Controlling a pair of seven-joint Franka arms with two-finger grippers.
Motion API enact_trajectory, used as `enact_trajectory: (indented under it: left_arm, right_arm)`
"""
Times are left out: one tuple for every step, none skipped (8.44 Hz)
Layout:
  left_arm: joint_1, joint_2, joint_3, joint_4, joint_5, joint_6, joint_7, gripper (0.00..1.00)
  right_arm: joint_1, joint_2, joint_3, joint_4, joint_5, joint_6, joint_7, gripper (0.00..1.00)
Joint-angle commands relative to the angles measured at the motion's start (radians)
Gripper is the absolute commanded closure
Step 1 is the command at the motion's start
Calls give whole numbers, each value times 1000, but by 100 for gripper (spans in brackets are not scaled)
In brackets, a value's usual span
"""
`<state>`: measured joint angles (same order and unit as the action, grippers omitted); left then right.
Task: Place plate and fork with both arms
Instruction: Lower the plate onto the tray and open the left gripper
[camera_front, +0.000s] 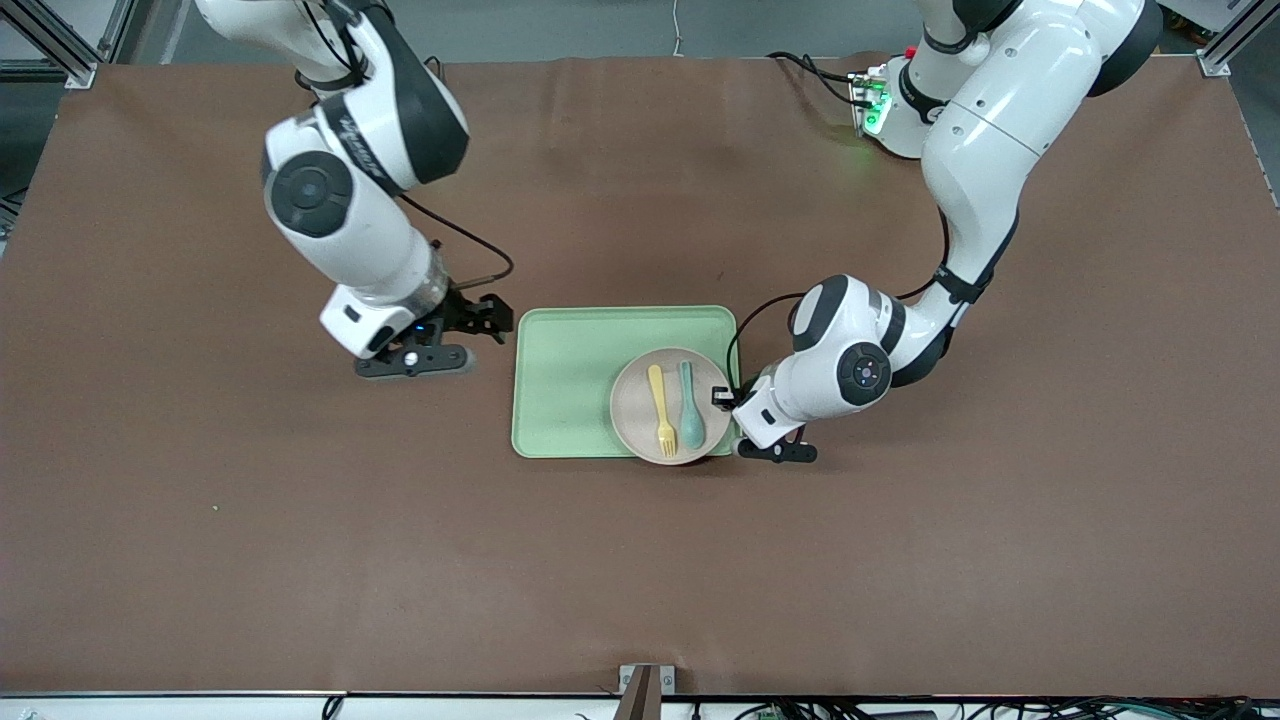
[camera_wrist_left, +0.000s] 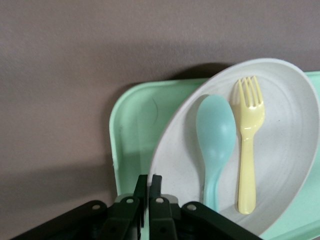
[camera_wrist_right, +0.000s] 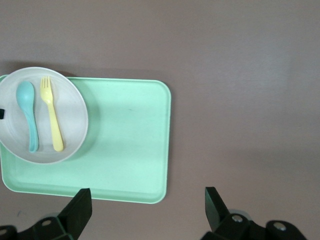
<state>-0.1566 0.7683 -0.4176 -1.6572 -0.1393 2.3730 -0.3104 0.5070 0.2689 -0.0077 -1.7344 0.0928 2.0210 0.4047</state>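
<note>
The beige plate (camera_front: 630, 412) sits over the corner of the light-green tray (camera_front: 560, 380) toward the left arm's end, its rim reaching past the tray's near edge. On it lie the pale-yellow fork (camera_front: 660, 405) and a teal spoon (camera_front: 690, 405) side by side. My left gripper (camera_front: 722, 396) is shut on the plate's rim; the left wrist view shows its fingers (camera_wrist_left: 142, 190) pinching that rim (camera_wrist_left: 280, 125), with the spoon just past them. My right gripper (camera_front: 480, 332) hangs open over bare table beside the tray's other end, holding nothing (camera_wrist_right: 146, 195).
The tray (camera_wrist_right: 130, 140) has a bare half toward the right arm's end. Brown table covering (camera_front: 300, 520) stretches all around. The teal spoon (camera_wrist_left: 216, 140) lies on the plate next to the fork (camera_wrist_right: 52, 120).
</note>
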Motion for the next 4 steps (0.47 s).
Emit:
enact_trajectory:
  left_arm:
    - [15, -15, -30, -35, -26, 8, -3, 100]
    - [11, -14, -32, -36, -31, 8, -3, 100]
    - [9, -12, -32, -36, -31, 8, -3, 98]
    - [12, -11, -32, -38, -33, 6, -4, 79]
  right_arm:
    - [63, 45, -11, -2, 4, 66, 80, 0]
    - [89, 67, -11, -2, 1, 100, 116, 0]
    - [119, 85, -11, -1, -4, 126, 144, 0]
    - [136, 108, -11, -1, -7, 157, 172, 0]
